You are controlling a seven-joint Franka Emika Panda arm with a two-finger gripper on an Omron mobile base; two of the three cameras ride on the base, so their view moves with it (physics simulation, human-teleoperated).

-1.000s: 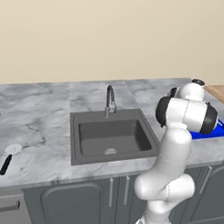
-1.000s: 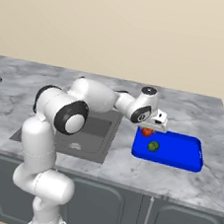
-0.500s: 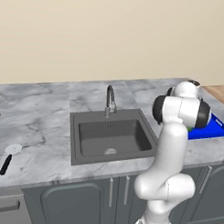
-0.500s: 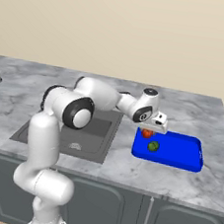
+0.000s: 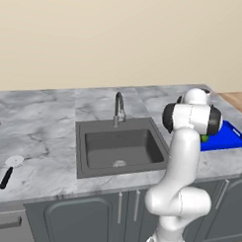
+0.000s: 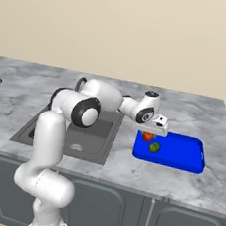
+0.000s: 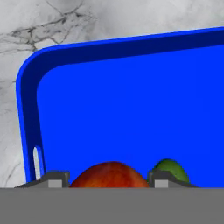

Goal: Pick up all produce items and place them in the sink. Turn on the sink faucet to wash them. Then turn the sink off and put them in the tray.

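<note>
Little has moved since the earlier frame, only your arm's elbow swinging slightly; tray (image 6: 179,157) holds apple (image 7: 109,174) and green item (image 6: 154,147), gripper (image 6: 150,135) half-open around the apple—smooth, firm, grip mid-body gently.

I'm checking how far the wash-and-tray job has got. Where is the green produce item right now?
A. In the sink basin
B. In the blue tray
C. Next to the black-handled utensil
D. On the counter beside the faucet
B: the green item lies on the floor of the blue tray, close beside the red-orange item, which sits between the fingertips of the gripper.
</note>
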